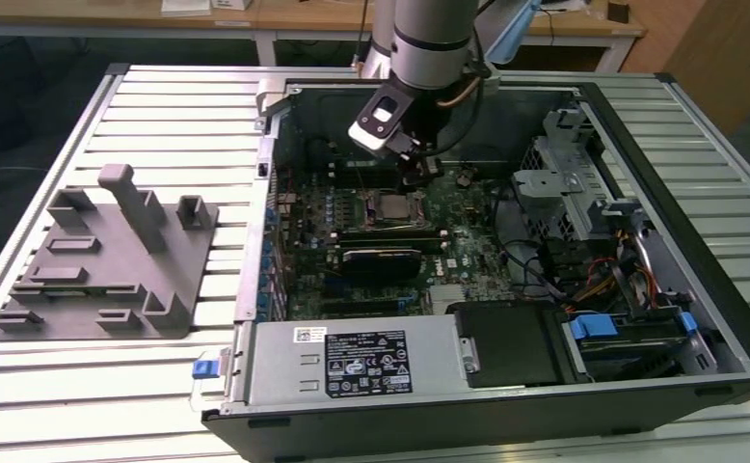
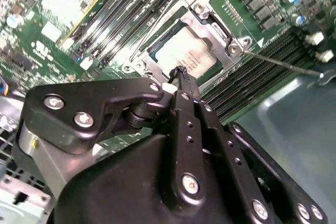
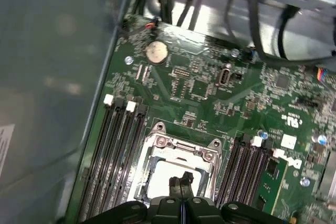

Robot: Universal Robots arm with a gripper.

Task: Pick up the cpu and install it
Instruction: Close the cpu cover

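The cpu (image 2: pixel 185 52) is a pale silvery square lying flat inside the metal-framed socket (image 2: pixel 210 22) on the green motherboard; it also shows in the first wrist view (image 3: pixel 167 178) and in the exterior view (image 1: pixel 393 205). My gripper (image 2: pixel 178 75) hangs just above the chip's edge, its two thin black fingertips pressed together with nothing between them. In the first wrist view the gripper (image 3: pixel 181 183) points down onto the chip. The exterior view shows the gripper (image 1: pixel 416 177) inside the open computer case, slightly behind the socket.
The open computer case (image 1: pixel 683 125) stands on a slatted metal table (image 1: pixel 156 106). A grey plastic fixture block (image 1: pixel 105 260) sits at the exterior view's left. Memory slots (image 3: pixel 115 150) flank the socket. A drive cage and cables (image 1: pixel 581 203) fill the case's right side.
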